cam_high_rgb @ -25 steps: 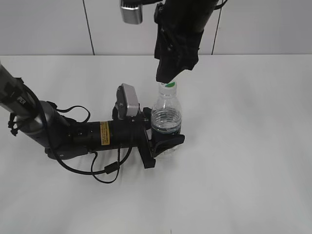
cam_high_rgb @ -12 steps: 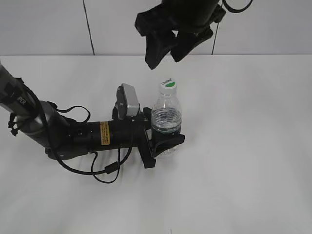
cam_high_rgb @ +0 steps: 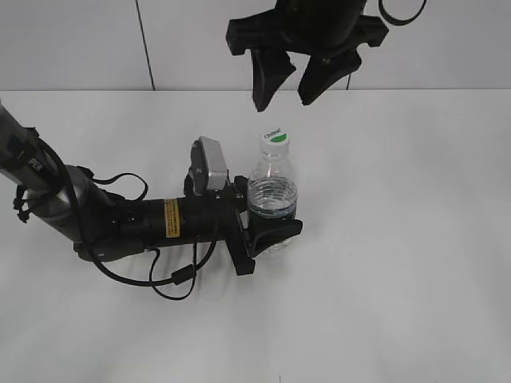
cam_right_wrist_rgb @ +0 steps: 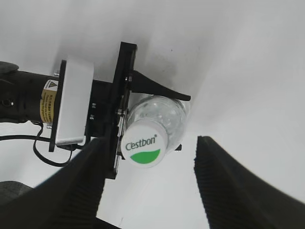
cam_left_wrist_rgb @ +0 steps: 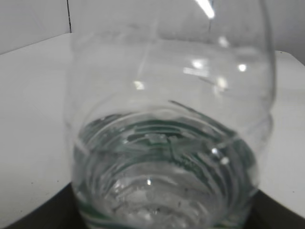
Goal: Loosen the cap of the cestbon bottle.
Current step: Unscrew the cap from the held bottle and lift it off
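A plain white table (cam_high_rgb: 415,263) carries a clear water bottle (cam_high_rgb: 272,199) standing upright near its middle. A black robot arm (cam_high_rgb: 120,219) and its loose cable (cam_high_rgb: 180,279) lie on the table beside it.

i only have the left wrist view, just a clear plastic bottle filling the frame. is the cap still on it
Observer: Yes, the small white screw cap with a green patch sits on the clear plastic bottle, which stands upright on the white table.
Operator: where's the other gripper
Observer: The right gripper hangs above the cap, jaws open, touching nothing.
Operator: is it lined up with the cap
Observer: In the right wrist view the cap shows between its two fingers, nearer the left one.
Operator: and my grip
Observer: The left gripper is clamped around the bottle's lower body.
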You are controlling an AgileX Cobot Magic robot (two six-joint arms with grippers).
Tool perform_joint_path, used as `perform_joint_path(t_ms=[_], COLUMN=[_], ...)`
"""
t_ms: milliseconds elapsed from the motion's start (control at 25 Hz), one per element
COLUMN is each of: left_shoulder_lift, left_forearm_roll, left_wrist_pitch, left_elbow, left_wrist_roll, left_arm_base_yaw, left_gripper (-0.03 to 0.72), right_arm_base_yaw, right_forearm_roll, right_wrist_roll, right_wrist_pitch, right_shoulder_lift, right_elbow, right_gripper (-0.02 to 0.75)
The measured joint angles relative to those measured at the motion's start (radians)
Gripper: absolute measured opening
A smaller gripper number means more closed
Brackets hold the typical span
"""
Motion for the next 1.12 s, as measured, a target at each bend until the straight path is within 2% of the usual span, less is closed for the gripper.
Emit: perform_joint_path(t_ms=[280,1120], left_shoulder_lift=[0.0,0.0], left_forearm_roll=[-0.001,-0.002], left_wrist_pitch=[0.0,-0.001], left_elbow=[0.0,0.0], left_wrist_roll=[0.0,0.0], left_arm_base_yaw=[0.0,0.0], left_gripper=[0.403,0.403], right_arm_base_yaw=[0.0,0.0], right_forearm_roll=[0.039,0.034], right_wrist_roll=[-0.007,-0.053], right_wrist_pitch=[-0.001,-0.001], right_shoulder_lift=[0.056,0.082], right_elbow=[0.0,0.023], right_gripper=[0.452,0.452])
